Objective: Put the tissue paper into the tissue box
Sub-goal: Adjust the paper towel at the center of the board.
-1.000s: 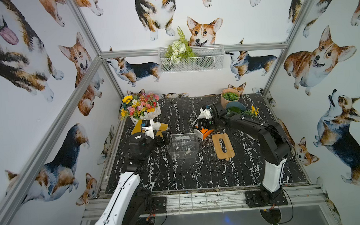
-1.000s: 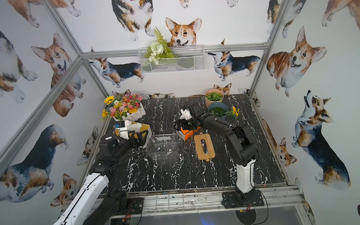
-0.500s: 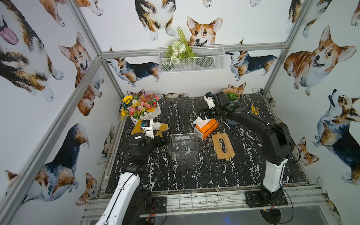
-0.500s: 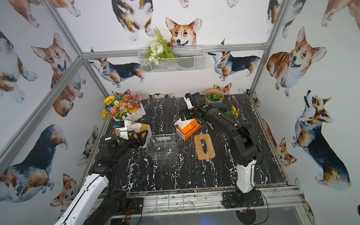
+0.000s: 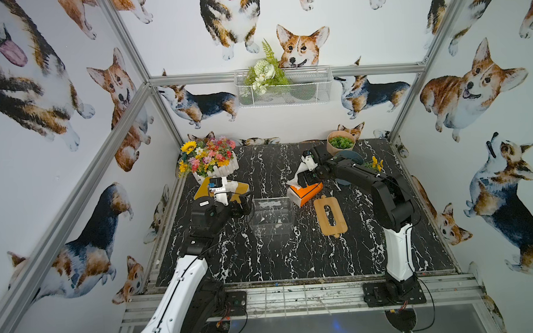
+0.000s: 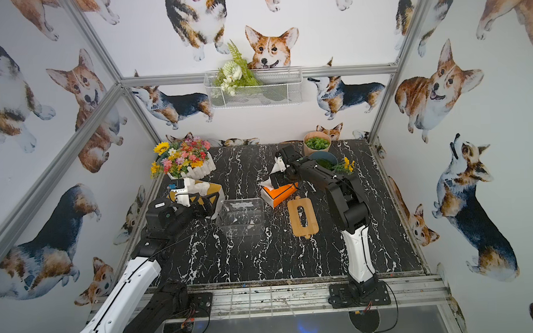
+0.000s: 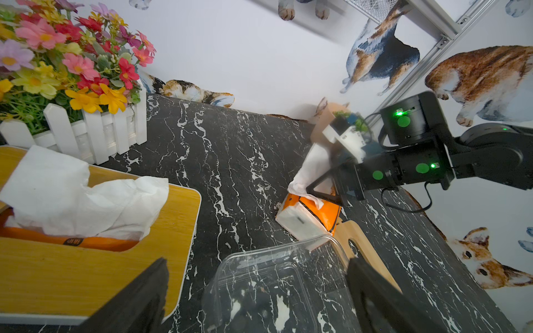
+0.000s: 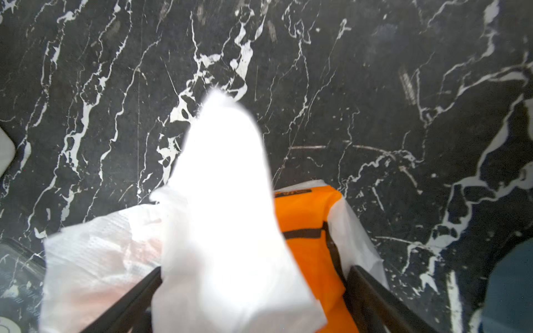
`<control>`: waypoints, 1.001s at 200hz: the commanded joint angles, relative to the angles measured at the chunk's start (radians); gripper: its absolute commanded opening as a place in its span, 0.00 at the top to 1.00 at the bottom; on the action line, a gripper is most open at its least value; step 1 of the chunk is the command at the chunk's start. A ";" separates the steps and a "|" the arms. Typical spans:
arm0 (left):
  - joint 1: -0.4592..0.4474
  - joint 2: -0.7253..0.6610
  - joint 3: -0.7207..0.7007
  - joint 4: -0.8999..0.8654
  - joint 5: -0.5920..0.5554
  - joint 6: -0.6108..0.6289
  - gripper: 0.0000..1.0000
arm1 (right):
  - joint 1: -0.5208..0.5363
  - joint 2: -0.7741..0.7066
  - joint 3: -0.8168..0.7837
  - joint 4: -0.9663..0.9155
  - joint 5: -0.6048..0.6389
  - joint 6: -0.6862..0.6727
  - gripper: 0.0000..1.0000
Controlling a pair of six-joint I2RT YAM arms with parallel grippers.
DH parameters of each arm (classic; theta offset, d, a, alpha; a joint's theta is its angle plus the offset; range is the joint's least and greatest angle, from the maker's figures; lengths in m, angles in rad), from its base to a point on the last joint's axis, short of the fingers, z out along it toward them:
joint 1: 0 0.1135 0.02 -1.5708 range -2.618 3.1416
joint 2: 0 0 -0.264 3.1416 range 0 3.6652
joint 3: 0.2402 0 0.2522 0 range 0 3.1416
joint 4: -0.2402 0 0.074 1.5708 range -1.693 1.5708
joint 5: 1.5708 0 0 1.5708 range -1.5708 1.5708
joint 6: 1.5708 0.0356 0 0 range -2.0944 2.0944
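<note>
**Orange tissue pack [image 5: 307, 194] not yet inside the clear tissue box [image 5: 272, 199]**

Top views. In both top views the pack lies askew on the black marble-pattern tabletop [image 5: 262, 259], just beside the box. The box stands empty, its slotted wooden lid [image 5: 334, 230] lying off to one side. The right gripper [image 5: 302, 182] hangs over the pack; the left gripper [image 5: 248, 204] sits at the box's opposite side. By this evidence, loading and lidding both remain.

Left wrist view. The left jaws stand spread wide and empty, the box rim [image 7: 277, 248] just ahead. Best seen here are a second box [image 7: 173, 230], already filled, and the right gripper [image 7: 326, 187] in profile, astride the pack's white sheet [image 7: 313, 167].

Right wrist view. The right jaws are released, one each side of sheet and pack, clamping nothing; the box hardly shows.
</note>
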 commanded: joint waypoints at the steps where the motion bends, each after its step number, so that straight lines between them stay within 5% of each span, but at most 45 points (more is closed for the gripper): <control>1: 0.001 -0.001 0.003 0.017 0.003 0.001 0.00 | -0.012 -0.033 -0.058 -0.031 -0.081 0.058 0.00; 69: 0.001 -0.004 0.002 0.018 0.002 -0.001 0.00 | -0.021 -0.320 -0.356 0.083 -0.344 0.273 0.00; 115: 0.001 -0.002 0.003 0.019 0.008 -0.002 0.00 | -0.021 -0.462 -0.366 0.039 -0.160 0.186 0.00; 173: 0.001 -0.008 0.000 0.018 0.005 -0.002 0.00 | -0.023 -0.344 -0.323 -0.028 -0.059 0.076 0.00; 200: 0.001 -0.006 0.000 0.016 0.003 -0.001 0.00 | -0.035 -0.293 -0.325 0.010 -0.102 0.082 0.08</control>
